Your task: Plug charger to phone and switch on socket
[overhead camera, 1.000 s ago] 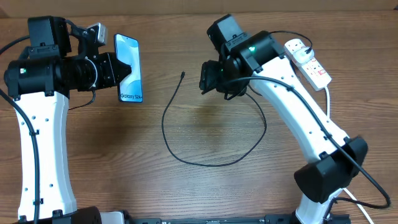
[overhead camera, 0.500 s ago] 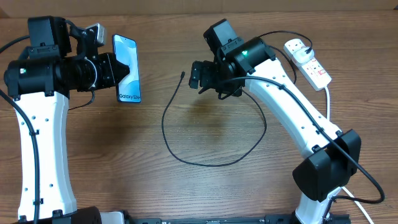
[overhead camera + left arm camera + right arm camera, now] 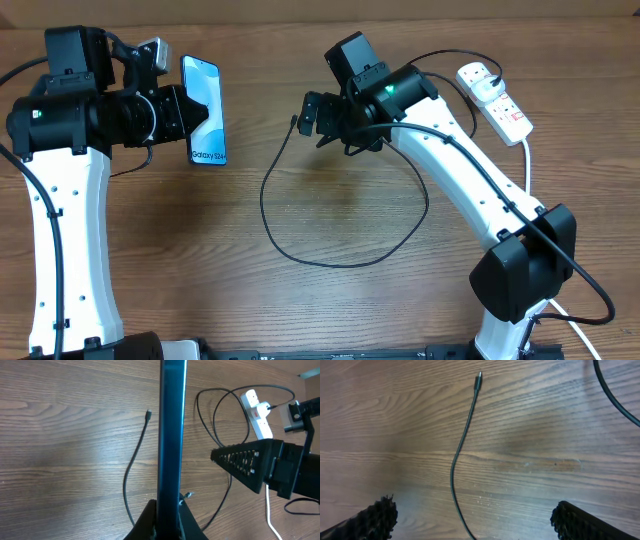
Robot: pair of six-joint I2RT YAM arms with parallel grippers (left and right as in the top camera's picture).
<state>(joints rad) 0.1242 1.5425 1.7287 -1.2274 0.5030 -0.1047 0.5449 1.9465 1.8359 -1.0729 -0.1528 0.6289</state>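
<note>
Above the table [image 3: 150, 260], left hand [image 3: 194, 112] grasping the phone [image 3: 208, 88], right hand [image 3: 315, 118] wide open near the charger [image 3: 268, 215] tip.

Right gripper [image 3: 310, 120] has shifted left over the desk [image 3: 150, 260], now just beside the charger [image 3: 478, 379] connector tip. Jaws have spread wide apart.

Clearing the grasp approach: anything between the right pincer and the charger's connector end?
Nothing visible. The right pincer is open above the charger, whose connector tip lies free on the table. The right wrist view shows only wood around it.
</note>
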